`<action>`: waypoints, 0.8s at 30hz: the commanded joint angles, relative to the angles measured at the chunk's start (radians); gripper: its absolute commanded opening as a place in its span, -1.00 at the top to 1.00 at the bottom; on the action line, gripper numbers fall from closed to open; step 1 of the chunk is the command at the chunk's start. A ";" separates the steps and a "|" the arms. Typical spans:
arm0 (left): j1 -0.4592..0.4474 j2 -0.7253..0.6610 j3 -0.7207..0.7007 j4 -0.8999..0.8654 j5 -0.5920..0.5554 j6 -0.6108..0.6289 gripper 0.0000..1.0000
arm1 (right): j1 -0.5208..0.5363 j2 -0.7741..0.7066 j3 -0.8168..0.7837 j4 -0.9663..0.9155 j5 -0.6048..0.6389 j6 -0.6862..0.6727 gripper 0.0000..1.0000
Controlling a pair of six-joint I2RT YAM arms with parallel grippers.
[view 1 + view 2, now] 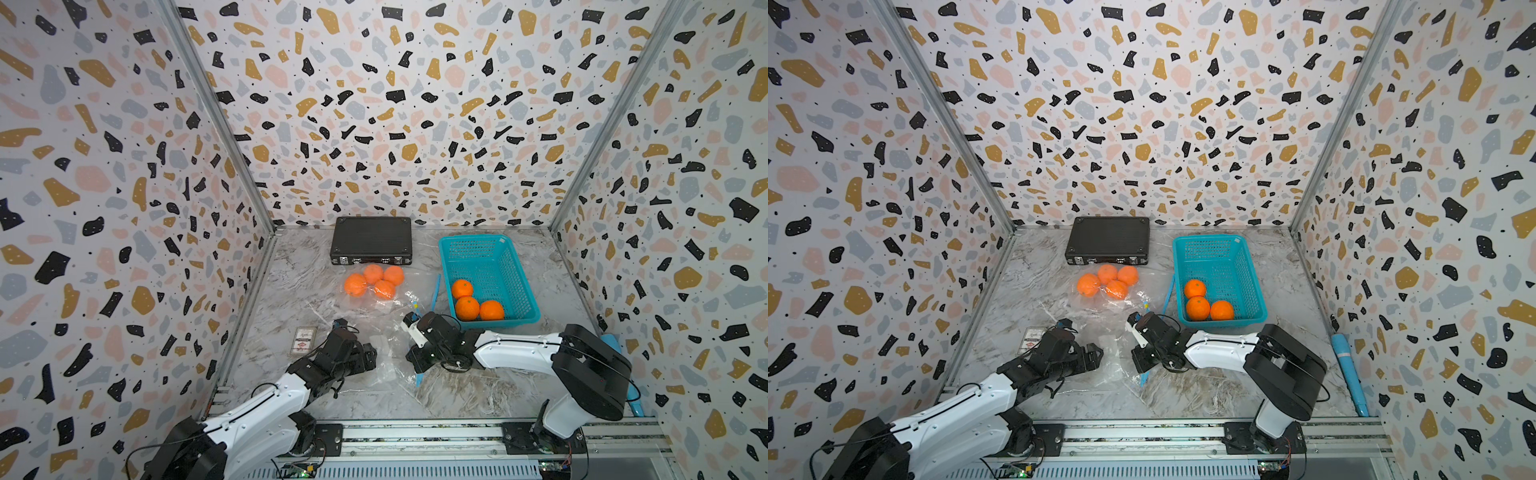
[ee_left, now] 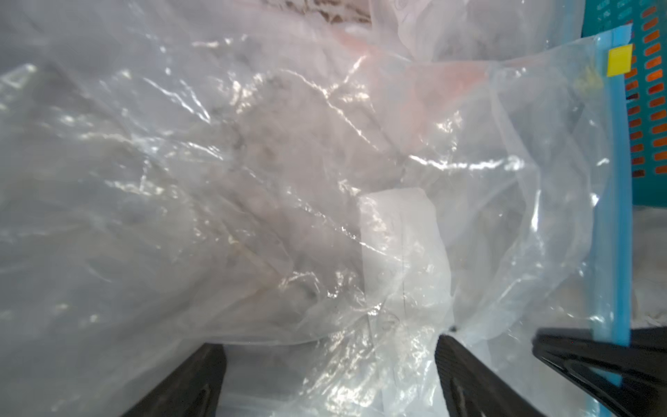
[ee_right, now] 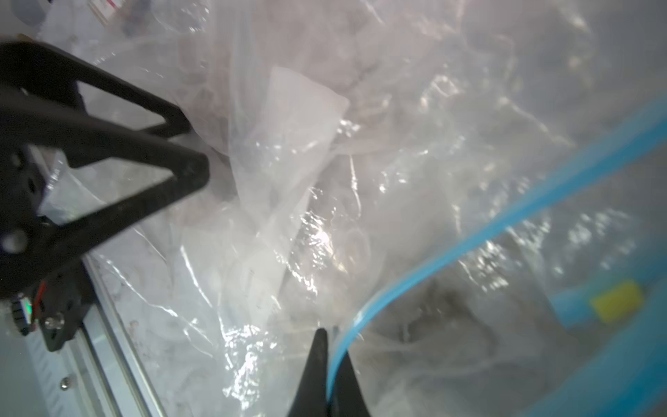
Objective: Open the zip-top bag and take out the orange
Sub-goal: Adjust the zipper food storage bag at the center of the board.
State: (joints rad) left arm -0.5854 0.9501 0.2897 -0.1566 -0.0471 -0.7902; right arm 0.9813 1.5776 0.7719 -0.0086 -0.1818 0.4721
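Beneath the stereo head, I see a grey marble-veined table [image 1: 519, 386] closed on three sides by terrazzo-print walls [image 1: 395, 104], with an aluminium rail [image 1: 415, 432] along the near edge carrying two arms.

Landmark: one teal basket [image 1: 473, 239], near the back wall.

Count, oranges: seven in all. Three basket oranges [image 1: 467, 308] lie loose at the basket's near end. Four bagged oranges [image 1: 374, 274] cluster left of the basket, sealed inside plastic.

Count, other items: one clear zip-top bag [image 1: 388, 368], spread from the bagged oranges toward the rail, left of the basket; its blue zip strip [image 3: 505, 224] runs just beside the basket's left wall and bears one yellow tab [image 3: 617, 301]. One black case [image 1: 371, 239], left of the basket against the back wall. One small printed card [image 1: 304, 340], well left of the basket. One blue tube [image 1: 1347, 370], right of the basket along the side wall.

Left end effector [image 2: 328, 344]: jaws spread wide, loose bag film between them, nothing pinched.

Right end effector [image 3: 329, 339]: jaws closed, clamping the blue zip strip, just off the basket's near left corner.
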 commanded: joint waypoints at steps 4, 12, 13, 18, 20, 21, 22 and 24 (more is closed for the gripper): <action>-0.001 0.003 -0.037 -0.038 -0.158 -0.021 -0.81 | -0.016 -0.153 -0.130 -0.102 0.086 0.041 1.00; -0.001 -0.103 -0.027 -0.065 -0.100 -0.017 -0.77 | -0.017 -0.124 -0.203 -0.041 -0.055 0.066 0.81; -0.002 -0.140 -0.011 -0.095 -0.094 -0.013 -0.76 | -0.010 -0.122 -0.196 -0.040 -0.077 0.069 0.75; -0.002 -0.310 0.147 -0.338 -0.137 0.025 -0.76 | 0.041 -0.165 -0.125 -0.166 -0.058 0.060 0.34; -0.005 -0.353 0.203 -0.381 -0.132 0.032 -0.76 | 0.043 -0.236 -0.106 -0.254 -0.010 0.069 0.22; -0.005 -0.362 0.219 -0.376 -0.140 0.038 -0.76 | 0.043 -0.291 -0.096 -0.320 0.045 0.078 0.12; -0.005 -0.352 0.232 -0.358 -0.140 0.047 -0.76 | 0.043 -0.346 -0.085 -0.383 0.096 0.081 0.00; -0.005 -0.295 0.257 -0.294 -0.098 0.071 -0.76 | 0.043 -0.425 -0.051 -0.504 0.197 0.089 -0.27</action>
State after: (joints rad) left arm -0.5858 0.6029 0.5198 -0.4572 -0.1658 -0.7666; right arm 1.0256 1.2701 0.6472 -0.2863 -0.1364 0.5491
